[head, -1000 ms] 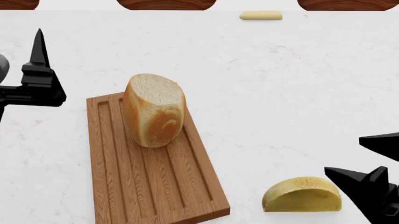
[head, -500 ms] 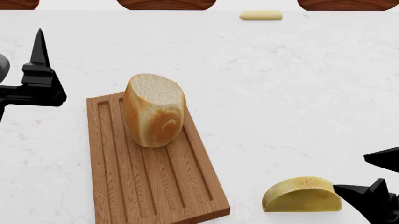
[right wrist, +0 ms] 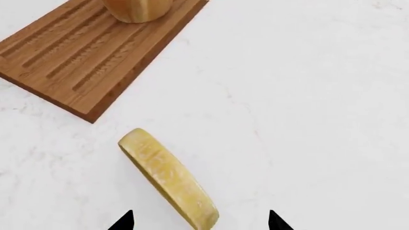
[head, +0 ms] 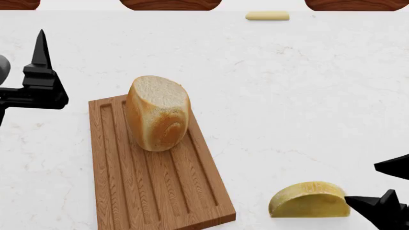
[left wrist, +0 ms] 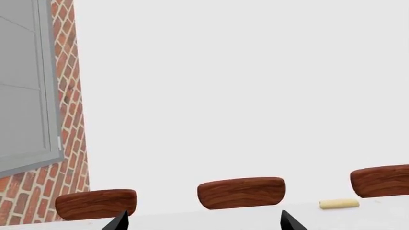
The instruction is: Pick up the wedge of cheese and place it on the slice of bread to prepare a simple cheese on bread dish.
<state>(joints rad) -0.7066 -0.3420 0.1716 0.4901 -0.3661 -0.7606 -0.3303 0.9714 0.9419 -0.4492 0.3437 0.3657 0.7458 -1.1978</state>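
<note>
The wedge of cheese (head: 310,200) is a yellow half-disc standing on its flat cut edge on the white counter, near the front right. My right gripper (head: 364,184) is open just right of it. In the right wrist view the cheese (right wrist: 167,177) runs toward the gap of the right gripper (right wrist: 200,219), its near end between the two black fingertips, and nothing is gripped. The slice of bread (head: 158,112) stands upright on the far end of the cutting board (head: 153,182). My left gripper (head: 38,57) hangs open at the far left, holding nothing.
A small pale yellow bar (head: 267,16) lies at the counter's far edge, with wooden chair backs (head: 170,4) behind it. The left wrist view shows the same bar (left wrist: 338,204), chair backs (left wrist: 242,192), a white wall and a brick wall with a window.
My right gripper has shifted toward the counter's near edge, settling beside the cheese's right end. Cheese, bread and the left arm have not moved.
</note>
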